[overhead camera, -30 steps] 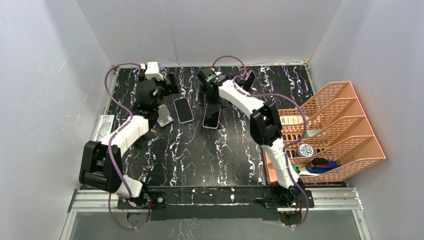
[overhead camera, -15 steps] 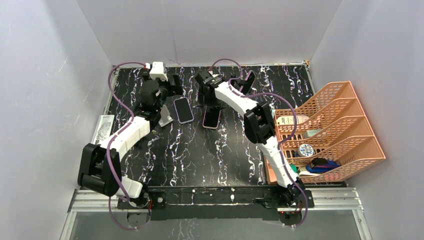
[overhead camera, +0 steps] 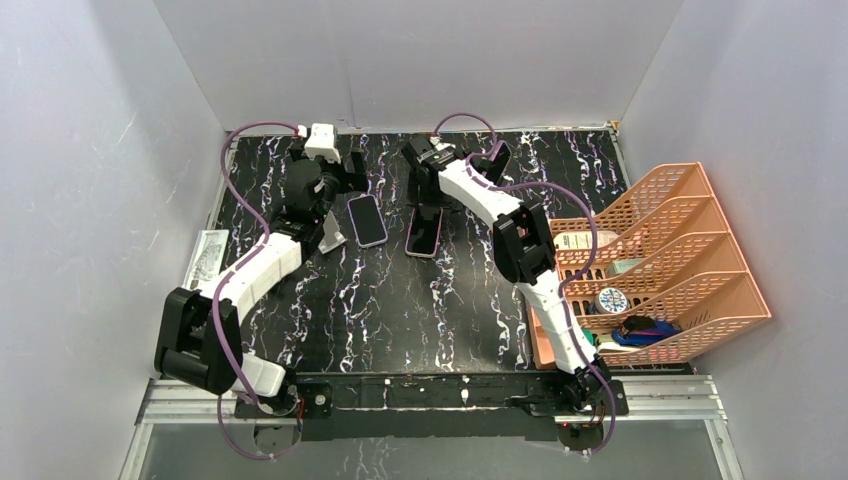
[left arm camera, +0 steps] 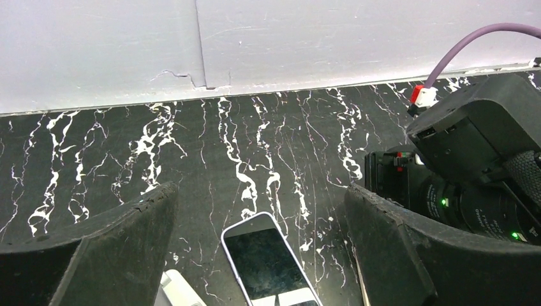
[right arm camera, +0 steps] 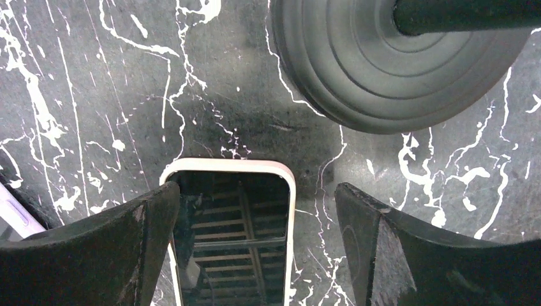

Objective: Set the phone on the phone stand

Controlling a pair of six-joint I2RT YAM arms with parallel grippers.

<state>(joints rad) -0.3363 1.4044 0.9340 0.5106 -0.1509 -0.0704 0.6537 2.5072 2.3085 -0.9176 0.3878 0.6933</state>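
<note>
A lavender-rimmed phone [overhead camera: 367, 220] lies face up on the black marbled table, also in the left wrist view [left arm camera: 271, 264]. A small white phone stand [overhead camera: 330, 232] stands just left of it, its corner showing in the left wrist view [left arm camera: 177, 292]. A pink-rimmed phone [overhead camera: 423, 232] lies to the right, also in the right wrist view [right arm camera: 233, 242]. My left gripper [overhead camera: 345, 180] [left arm camera: 260, 191] is open and empty over the lavender phone's far end. My right gripper [overhead camera: 427, 200] [right arm camera: 255, 191] is open, its jaws standing on either side of the pink phone's far end.
A black stand with a round base [overhead camera: 496, 160] [right arm camera: 395, 64] sits behind the pink phone. An orange tiered file rack [overhead camera: 660, 260] holding small items fills the right side. A flat packet [overhead camera: 208, 255] lies at the left edge. White walls close in the back and sides.
My left gripper has moved a little right, above the lavender phone's far end. My right gripper has shifted slightly over the pink phone. Both phones have stayed put.
</note>
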